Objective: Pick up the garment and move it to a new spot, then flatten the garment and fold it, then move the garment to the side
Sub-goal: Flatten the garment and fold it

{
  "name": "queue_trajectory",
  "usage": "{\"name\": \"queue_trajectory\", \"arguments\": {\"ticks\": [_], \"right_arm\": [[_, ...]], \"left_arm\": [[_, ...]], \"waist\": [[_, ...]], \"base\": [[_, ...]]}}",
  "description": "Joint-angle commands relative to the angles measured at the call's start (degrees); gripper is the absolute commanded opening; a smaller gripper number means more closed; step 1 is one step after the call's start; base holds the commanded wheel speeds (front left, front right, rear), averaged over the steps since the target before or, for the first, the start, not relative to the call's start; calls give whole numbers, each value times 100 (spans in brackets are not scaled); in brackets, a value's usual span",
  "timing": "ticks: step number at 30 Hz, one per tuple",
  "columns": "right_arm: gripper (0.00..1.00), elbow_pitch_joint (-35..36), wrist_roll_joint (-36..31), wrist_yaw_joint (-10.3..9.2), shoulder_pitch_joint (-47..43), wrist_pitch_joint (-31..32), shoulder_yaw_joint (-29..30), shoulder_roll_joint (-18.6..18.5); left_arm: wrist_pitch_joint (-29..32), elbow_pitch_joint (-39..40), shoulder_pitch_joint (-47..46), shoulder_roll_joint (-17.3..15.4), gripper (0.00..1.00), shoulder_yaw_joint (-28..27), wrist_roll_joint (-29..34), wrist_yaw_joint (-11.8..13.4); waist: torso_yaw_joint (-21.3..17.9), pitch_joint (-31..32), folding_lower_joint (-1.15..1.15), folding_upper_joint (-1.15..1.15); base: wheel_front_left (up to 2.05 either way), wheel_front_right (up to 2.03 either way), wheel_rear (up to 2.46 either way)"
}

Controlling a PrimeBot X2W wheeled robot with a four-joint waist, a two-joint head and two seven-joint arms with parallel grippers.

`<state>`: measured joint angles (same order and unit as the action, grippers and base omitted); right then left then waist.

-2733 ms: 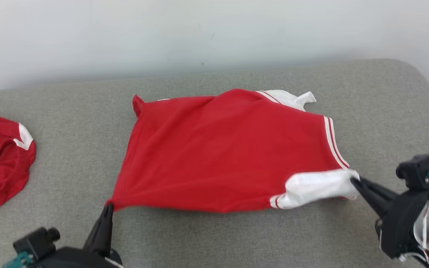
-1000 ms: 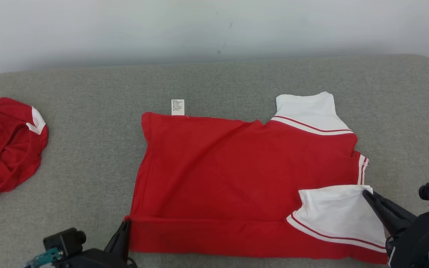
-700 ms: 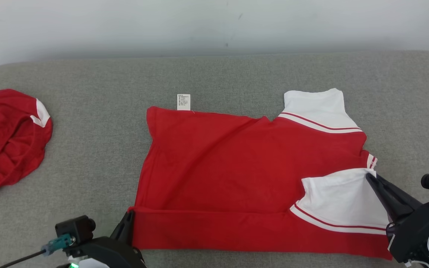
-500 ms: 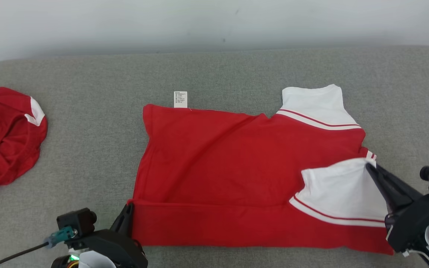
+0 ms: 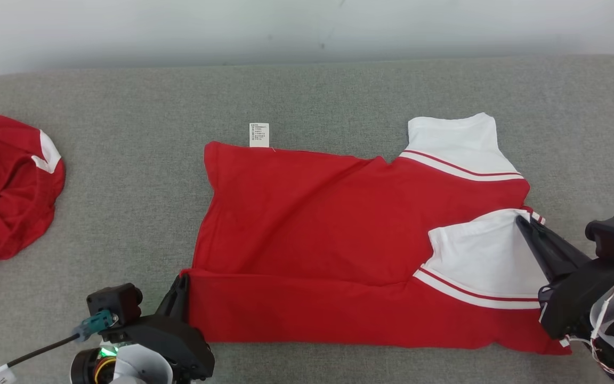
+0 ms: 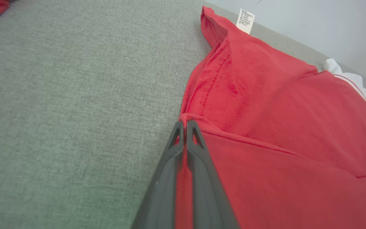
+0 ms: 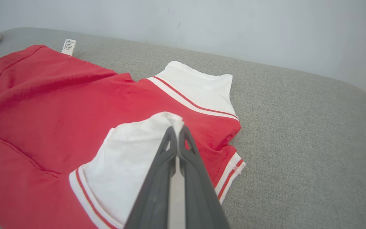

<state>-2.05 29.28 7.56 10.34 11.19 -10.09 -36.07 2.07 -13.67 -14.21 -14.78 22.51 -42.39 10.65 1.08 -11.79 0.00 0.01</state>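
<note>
Jaws clamped both sides: left gripper point(image 5: 181, 285) pinching red hem corner point(image 6: 186, 117), right gripper point(image 5: 524, 224) pinching white sleeve point(image 5: 485, 256). Centre frame: garment point(image 5: 312, 213) on grey cushion point(image 5: 126, 106); near edge carried further up-frame, fold widening, roughly half done.

Bare bench point(image 5: 126, 176) is left between the spread garment point(image 5: 312, 213) and the crumpled red cloth point(image 5: 3, 186) at the left edge. A free strip is also seen behind the garment, closed off by the wall point(image 5: 285, 26), and another on its right side.
</note>
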Motion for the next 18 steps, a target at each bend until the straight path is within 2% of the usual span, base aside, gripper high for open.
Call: {"name": "queue_trajectory", "arguments": {"ticks": [1,2,3,11,18], "right_arm": [[0,-109,10,-11,73,3,-22,102],[25,-162,-24,-11,106,-18,-3,127],[100,-212,-50,-11,141,-40,17,159],[100,-366,-266,-11,249,-94,241,385],[100,-193,-436,-11,-104,58,855,828]], "left_arm": [[-73,-45,-76,1,23,15,77,34],[-89,-66,-86,8,79,29,82,37],[-102,-85,-102,7,100,45,108,37],[-268,-229,-49,-64,100,121,311,168],[-535,-161,236,-193,100,144,510,290]], "waist": [[13,1,0,-1],[17,4,0,-1],[20,10,0,-1],[4,197,0,-1],[-13,437,0,-1]], "base": [[0,0,0],[0,0,0],[0,0,0],[0,0,0],[0,0,0]]}}
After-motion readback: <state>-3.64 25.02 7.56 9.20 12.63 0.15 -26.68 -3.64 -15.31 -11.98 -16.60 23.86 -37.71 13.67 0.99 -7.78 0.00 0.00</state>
